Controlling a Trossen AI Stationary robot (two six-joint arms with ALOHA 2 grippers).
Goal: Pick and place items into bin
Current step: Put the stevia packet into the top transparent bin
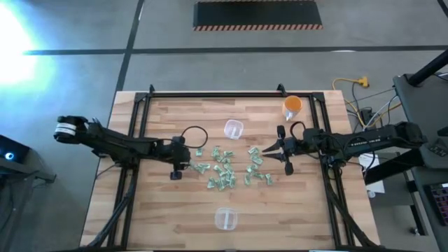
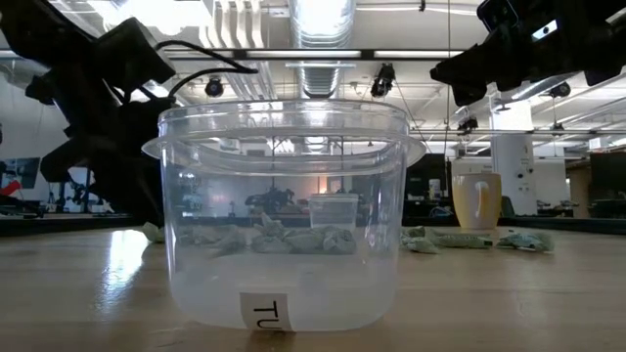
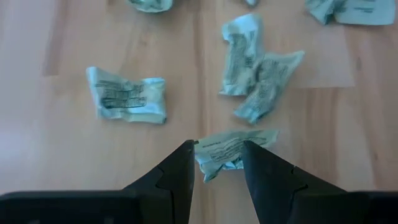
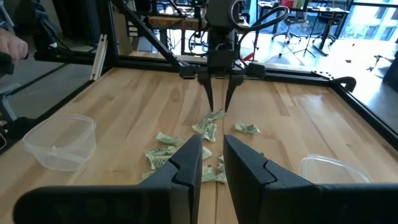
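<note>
The near bin, a clear tub, sits at the table's front edge, and nothing can be made out inside it through its wall in the low view.

Past it, mid-table, lie the items, small pale green-and-white crinkled wrappers scattered loosely over the wooden table.

The left gripper is down at the left edge of that scatter. Its wrist view shows the fingers apart, straddling one wrapper that lies flat on the wood. The tips stand on either side of it, and I cannot tell if they touch it. More wrappers lie just beyond.

The right gripper hovers at the right edge of the scatter. Its fingers stand a narrow gap apart with nothing between them. Its camera looks across the pile to the left gripper pointing down at a wrapper.

Farther back, a second clear bin sits just beyond the pile. An orange cup stands near the back right corner.
</note>
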